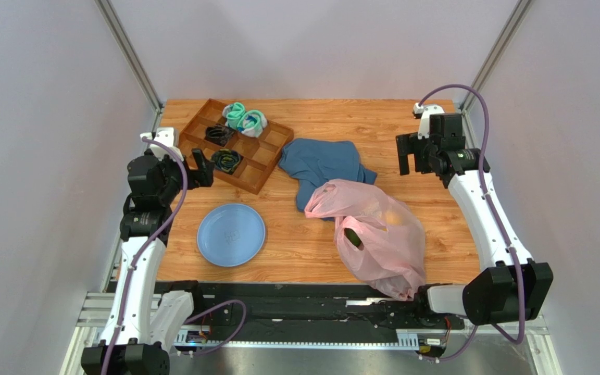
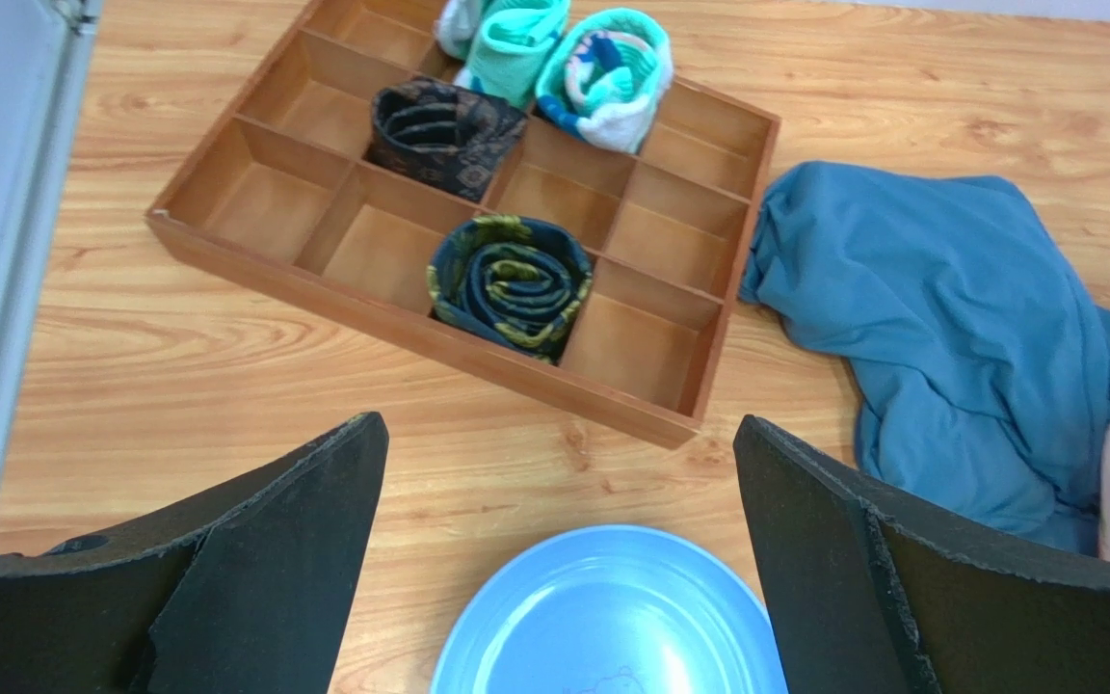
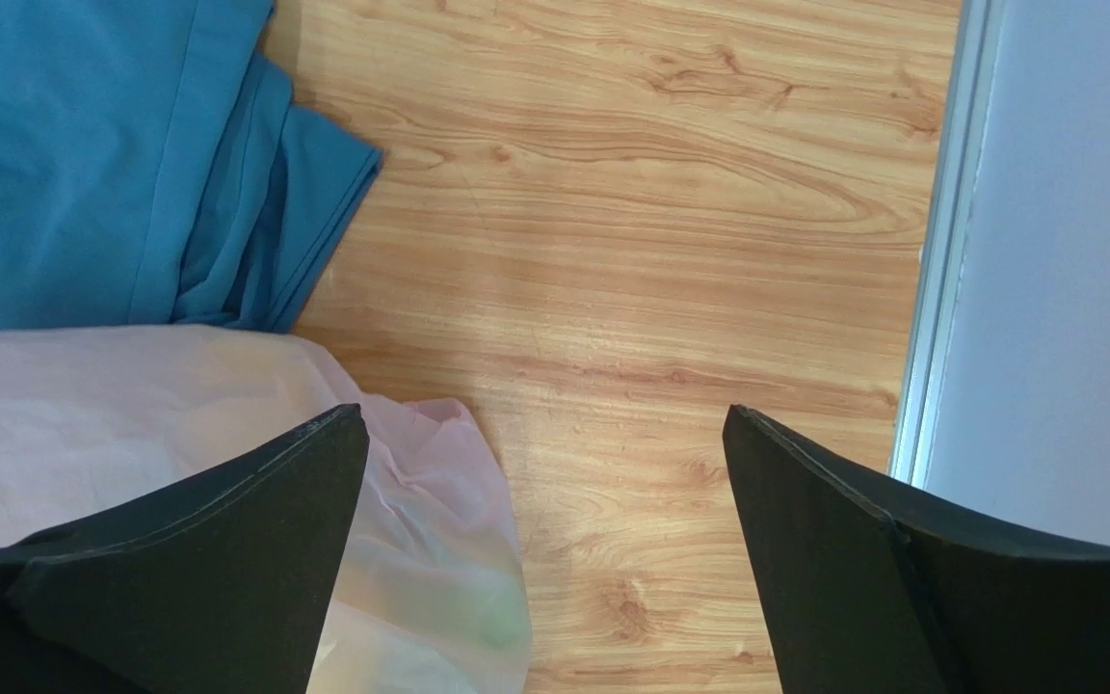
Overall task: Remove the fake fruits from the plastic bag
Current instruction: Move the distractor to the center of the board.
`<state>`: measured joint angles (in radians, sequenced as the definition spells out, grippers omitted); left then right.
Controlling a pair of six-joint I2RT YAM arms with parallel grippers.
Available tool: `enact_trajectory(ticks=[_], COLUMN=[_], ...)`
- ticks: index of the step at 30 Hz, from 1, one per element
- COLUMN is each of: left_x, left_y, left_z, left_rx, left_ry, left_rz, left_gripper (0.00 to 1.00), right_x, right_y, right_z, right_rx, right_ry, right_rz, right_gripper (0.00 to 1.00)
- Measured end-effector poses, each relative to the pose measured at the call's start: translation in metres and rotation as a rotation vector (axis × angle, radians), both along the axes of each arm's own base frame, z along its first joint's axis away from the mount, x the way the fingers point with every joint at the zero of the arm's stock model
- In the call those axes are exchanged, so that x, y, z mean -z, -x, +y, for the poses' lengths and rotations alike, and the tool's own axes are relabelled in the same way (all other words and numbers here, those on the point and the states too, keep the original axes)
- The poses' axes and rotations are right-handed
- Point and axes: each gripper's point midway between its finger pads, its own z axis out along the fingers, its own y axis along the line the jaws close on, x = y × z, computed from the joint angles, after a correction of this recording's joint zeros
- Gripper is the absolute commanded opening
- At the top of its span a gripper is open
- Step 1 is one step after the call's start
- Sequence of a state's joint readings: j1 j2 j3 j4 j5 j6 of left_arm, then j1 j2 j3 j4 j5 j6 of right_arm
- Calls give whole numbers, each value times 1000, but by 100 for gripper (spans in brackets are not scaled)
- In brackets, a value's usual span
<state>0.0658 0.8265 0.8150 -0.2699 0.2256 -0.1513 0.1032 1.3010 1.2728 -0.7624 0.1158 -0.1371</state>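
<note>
Left pincer (image 2: 554,422) and right pincer (image 3: 541,411) both gape empty.

White arms (image 1: 489,215), black joints (image 1: 506,291), purple cables (image 1: 453,87)

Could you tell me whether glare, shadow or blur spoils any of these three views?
Top external: even, soft light, all sharp, only faint shadows beside the plastic bag. Left wrist: mild sheen on the blue plate, the table crisp. Right wrist: the bag's near edge looks pale and slightly soft.
</note>
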Motion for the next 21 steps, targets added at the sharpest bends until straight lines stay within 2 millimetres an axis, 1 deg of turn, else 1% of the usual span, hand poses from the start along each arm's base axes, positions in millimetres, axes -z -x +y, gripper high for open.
enact_trajectory(ticks=[2,7,8,9,11,12,14,15,17,18,20,21], left_x=[1,5,4,3,-3,-7,-20,-26,-38,-44,-52,-55], left_y=[1,7,9,11,17,19,26,28,33,35,37,38], left_z=[-4,-11,-13,-15,-21,-23,-30,-32,-39,-42,-46,-47], left_rx=[19,56,67,79,107,120,158,172,215,232,258,268], left_ry=[10,29,33,37,46,49,57,59,62,63,61,57], left_rz=[8,40,47,52,56,52,31,19,-5,-17,-28,-26], left_gripper=[98,96,96,96,95,95,93,92,90,89,89,88], right_x=[3,-4,-7,-9,-11,-10,-8,-6,5,11,25,32], right_y=[3,8,8,6,0,-4,-24,-37,-59,-65,-81,-91], right_z=[4,29,34,38,46,48,52,54,55,55,57,58], right_rx=[-37,-265,-298,-325,-354,-358,-355,-351,-349,-355,-363,-364], right_ry=[-1,-11,-19,-26,-44,-49,-58,-57,-51,-43,-35,-34], right_rz=[17,-3,-16,-29,-41,-34,-29,-35,-30,-23,5,19], right_gripper=[100,98,97,93,90,85,76,62,47,32,22,19])
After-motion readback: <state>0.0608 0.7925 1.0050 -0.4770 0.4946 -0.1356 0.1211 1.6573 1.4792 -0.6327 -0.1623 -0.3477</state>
